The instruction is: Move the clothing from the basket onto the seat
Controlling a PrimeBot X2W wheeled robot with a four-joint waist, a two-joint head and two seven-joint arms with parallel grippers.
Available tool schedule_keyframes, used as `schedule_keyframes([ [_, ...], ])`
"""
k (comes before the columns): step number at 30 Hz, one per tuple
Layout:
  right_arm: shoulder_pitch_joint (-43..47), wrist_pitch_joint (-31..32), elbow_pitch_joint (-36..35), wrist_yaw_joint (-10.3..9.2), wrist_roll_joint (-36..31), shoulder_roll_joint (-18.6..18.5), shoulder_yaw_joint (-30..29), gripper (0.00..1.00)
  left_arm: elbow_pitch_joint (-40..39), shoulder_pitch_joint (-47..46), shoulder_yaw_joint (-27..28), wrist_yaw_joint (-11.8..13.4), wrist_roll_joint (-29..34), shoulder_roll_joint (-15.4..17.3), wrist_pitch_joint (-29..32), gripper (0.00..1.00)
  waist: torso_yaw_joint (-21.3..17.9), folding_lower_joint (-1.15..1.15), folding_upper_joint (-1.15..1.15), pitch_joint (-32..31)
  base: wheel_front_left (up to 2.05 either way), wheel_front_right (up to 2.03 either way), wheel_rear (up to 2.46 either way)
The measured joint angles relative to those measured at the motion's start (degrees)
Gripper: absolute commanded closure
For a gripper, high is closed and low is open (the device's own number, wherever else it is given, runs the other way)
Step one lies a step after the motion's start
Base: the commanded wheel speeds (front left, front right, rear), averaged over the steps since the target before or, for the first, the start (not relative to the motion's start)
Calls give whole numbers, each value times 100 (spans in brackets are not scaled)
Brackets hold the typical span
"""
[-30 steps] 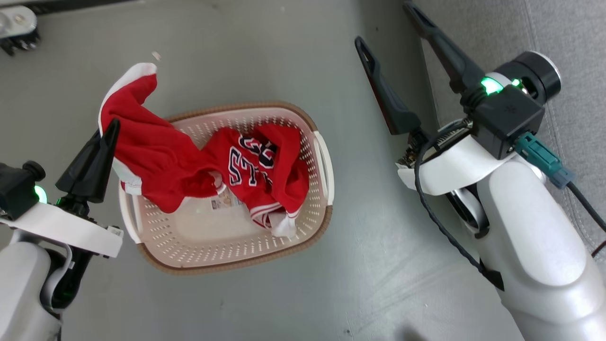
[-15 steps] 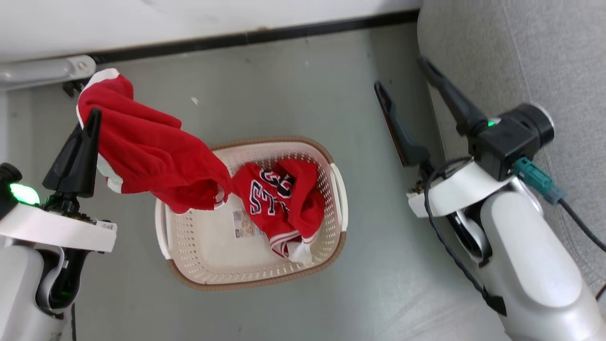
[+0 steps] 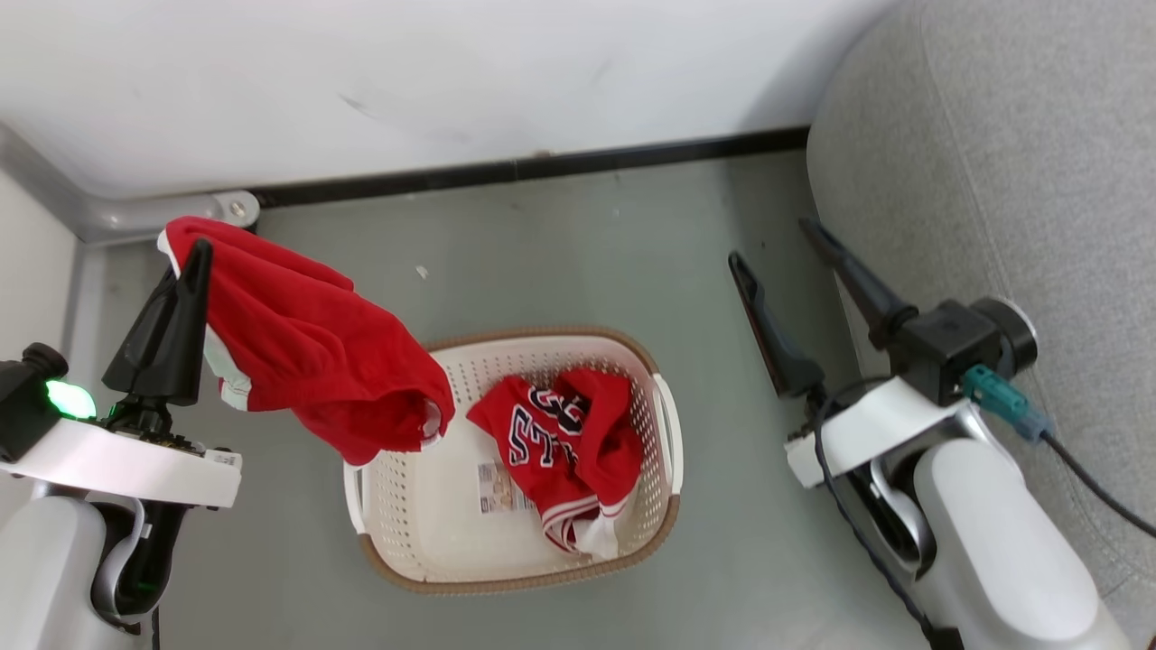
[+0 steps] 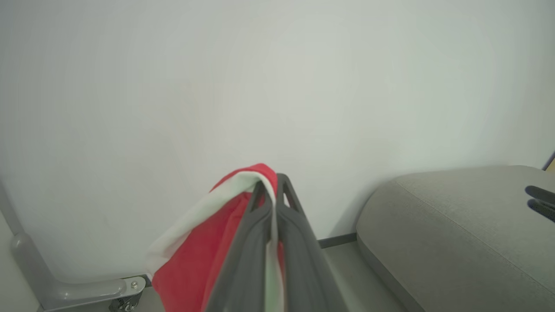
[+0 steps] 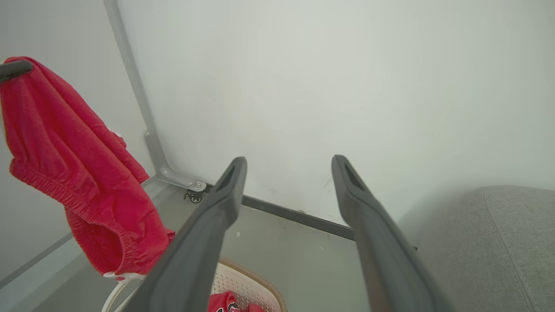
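My left gripper [image 3: 194, 248] is shut on the plain red garment [image 3: 316, 352], which hangs in the air above the basket's left edge. In the left wrist view its white trim is pinched at the closed gripper [image 4: 271, 182], and the red garment [image 4: 190, 268] droops to the left. The numbered red jersey [image 3: 564, 442] lies crumpled in the cream basket [image 3: 424, 542] on the floor. My right gripper [image 3: 772, 248] is open and empty, between the basket and the grey seat [image 3: 1020, 181]. In the right wrist view the hanging garment [image 5: 73, 173] is at left, past my open gripper [image 5: 288, 162].
A white wall with a black baseboard [image 3: 542, 167] runs behind the basket. A grey metal post with a caster foot [image 3: 226, 208] stands in the left corner. Bare grey floor [image 3: 587, 262] lies between basket and wall. The seat's rounded corner [image 4: 455, 225] is at right.
The head camera has tilted up, so the wall and seat now show. My left gripper has lifted the plain garment clear of the jersey and out of the basket. The right gripper stays open.
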Motion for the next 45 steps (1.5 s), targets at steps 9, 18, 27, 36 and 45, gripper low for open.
schedule_keyframes([
  [9,333,0,164,0,97,1,-4,0,-226,-5,-151,-16,334,-40,-1,100,109,0,0,-463,0,0,0],
  [18,581,0,230,0,289,3,26,0,-410,-155,-401,-16,649,-103,-16,100,200,0,0,-863,0,0,0],
  [27,762,0,258,0,571,0,356,0,-555,-382,-727,-20,1173,-66,-16,100,266,0,0,-1163,0,0,0],
  [36,776,0,311,0,711,0,1110,0,-770,-619,-1389,-23,1619,-51,-18,100,325,0,0,-1437,0,0,0],
  [45,782,0,309,0,922,0,1680,0,-1009,-893,-2003,-23,1807,-176,-8,100,358,-1,0,-1641,0,0,0],
])
